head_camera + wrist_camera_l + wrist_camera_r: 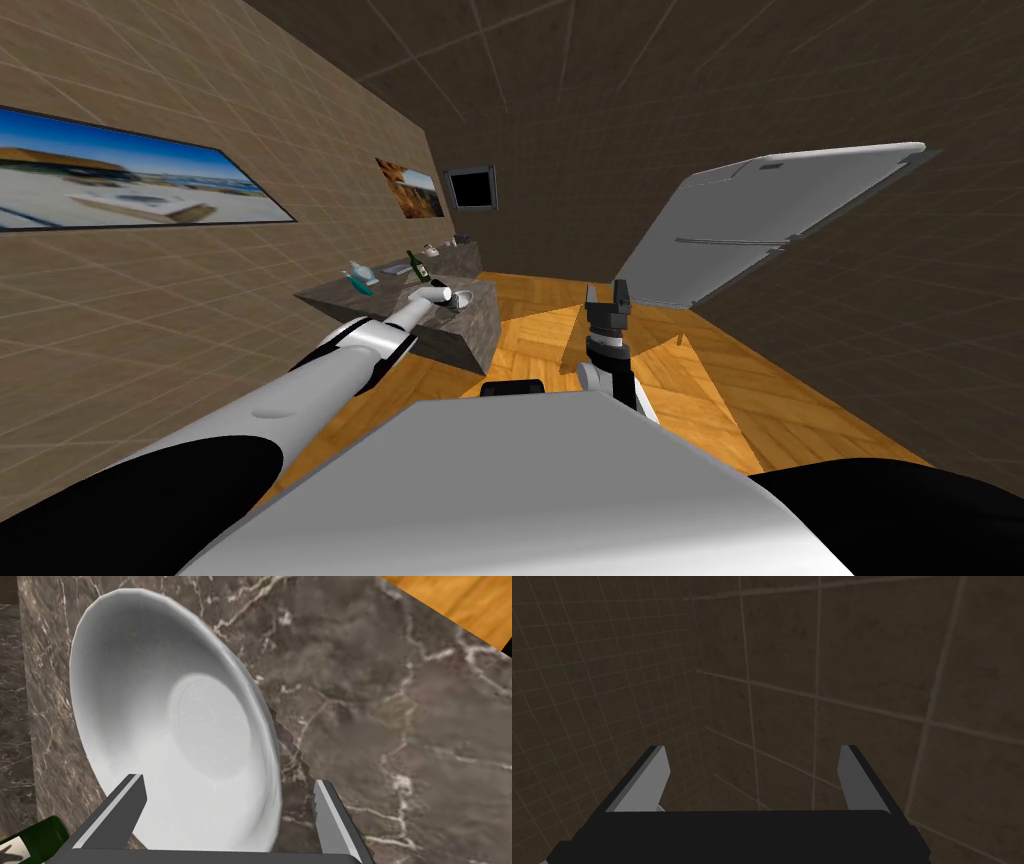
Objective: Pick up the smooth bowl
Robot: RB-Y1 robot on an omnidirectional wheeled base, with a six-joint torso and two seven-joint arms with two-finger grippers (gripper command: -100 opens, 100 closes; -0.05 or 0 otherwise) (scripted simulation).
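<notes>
A smooth white bowl (165, 721) rests on a dark marble counter (380, 706). My left gripper (227, 796) hangs open just over it: one finger is above the bowl's inside and the other is outside its rim, so the rim lies between them. From the head camera, the left arm reaches out to the bowl (463, 298) on the counter (470, 325). My right gripper (608, 294) is raised in front of my chest, its fingers (652, 778) open and holding nothing.
A green bottle (417, 265) stands on the counter behind the bowl, and its end (30, 841) lies close beside my left gripper. Teal and pale items (360, 277) sit further left. A large grey appliance (760, 215) stands at the right. Wooden floor (700, 400) lies between.
</notes>
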